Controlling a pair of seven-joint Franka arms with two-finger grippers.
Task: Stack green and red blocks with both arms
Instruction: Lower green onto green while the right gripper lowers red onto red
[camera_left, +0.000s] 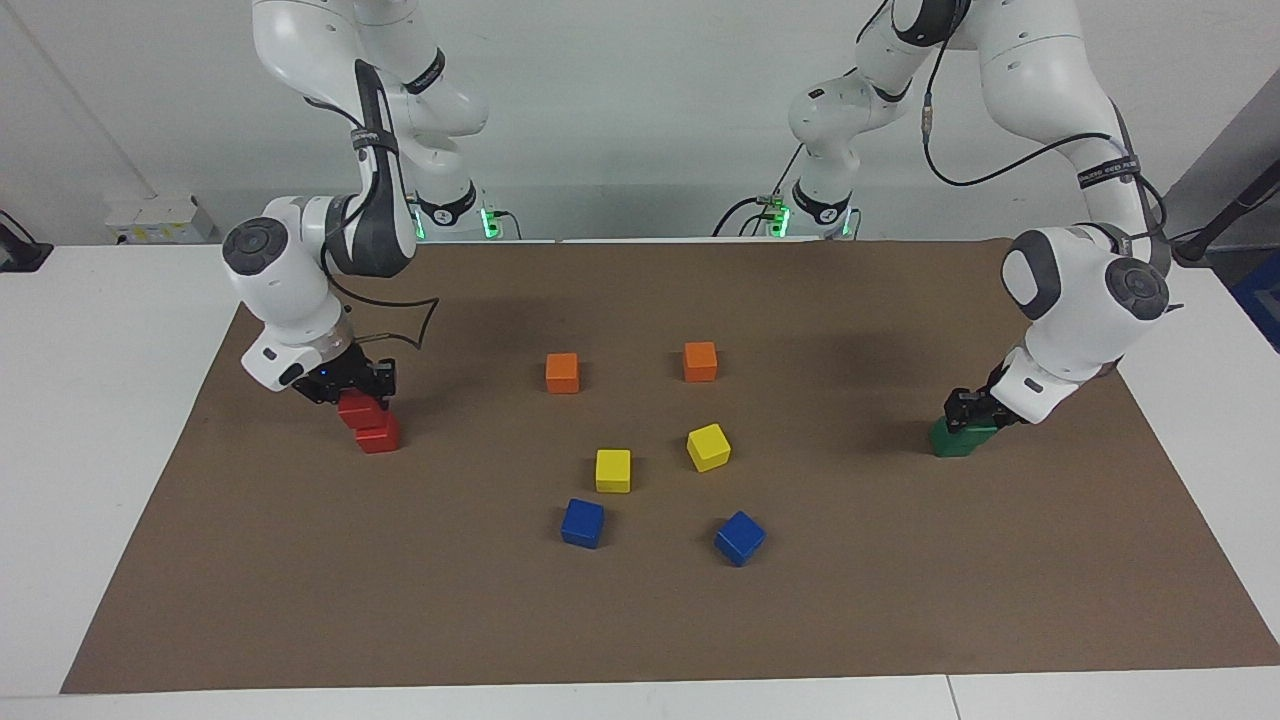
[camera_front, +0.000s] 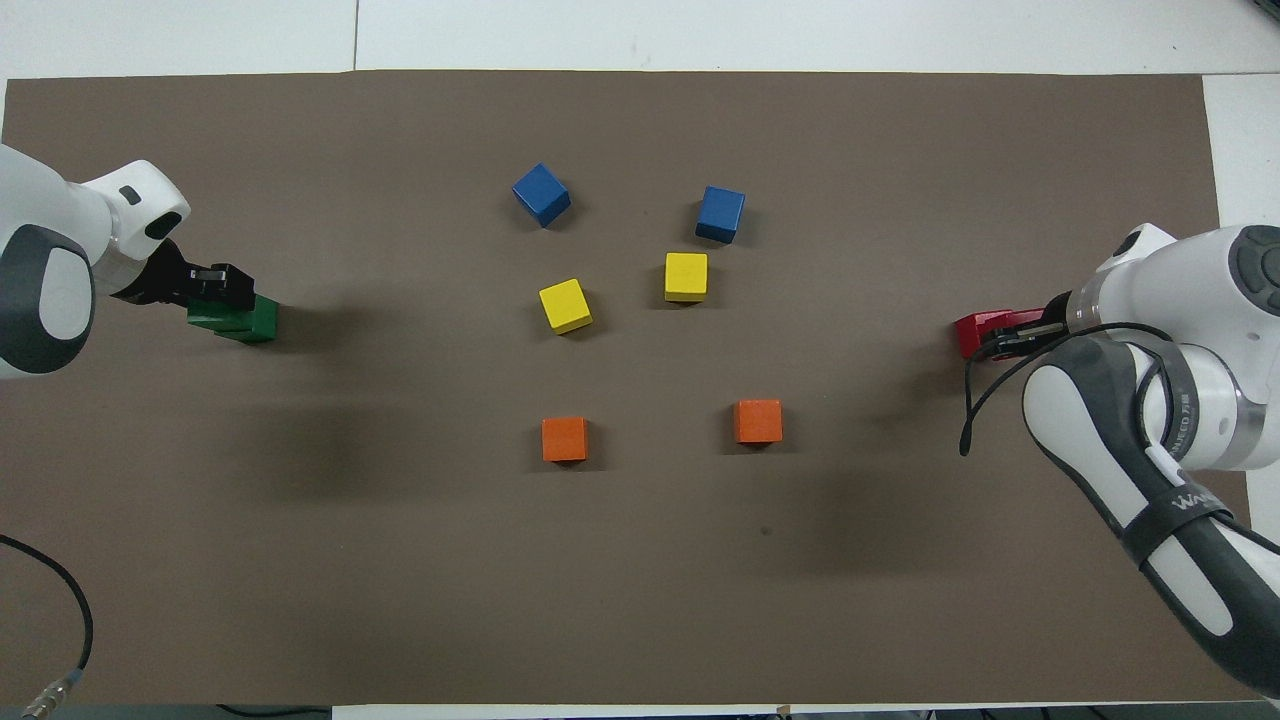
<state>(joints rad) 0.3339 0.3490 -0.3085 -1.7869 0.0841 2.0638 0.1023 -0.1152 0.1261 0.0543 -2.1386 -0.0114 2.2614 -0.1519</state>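
Toward the right arm's end of the mat, my right gripper (camera_left: 358, 393) is shut on the upper red block (camera_left: 353, 411). That block sits tilted and offset on the lower red block (camera_left: 380, 435). In the overhead view parts of both red blocks show at the right gripper (camera_front: 1008, 335). Toward the left arm's end, my left gripper (camera_left: 968, 413) is opening around the upper green block (camera_front: 210, 319), which rests on the lower green block (camera_front: 262, 320). In the facing view the left gripper hides most of the green blocks (camera_left: 958, 441). The left gripper (camera_front: 226, 292) also shows in the overhead view.
In the middle of the brown mat (camera_left: 640, 620) lie two orange cubes (camera_left: 562, 372) (camera_left: 700, 361), two yellow cubes (camera_left: 613, 470) (camera_left: 708, 447) and two blue cubes (camera_left: 582, 523) (camera_left: 739, 538), all apart from both stacks.
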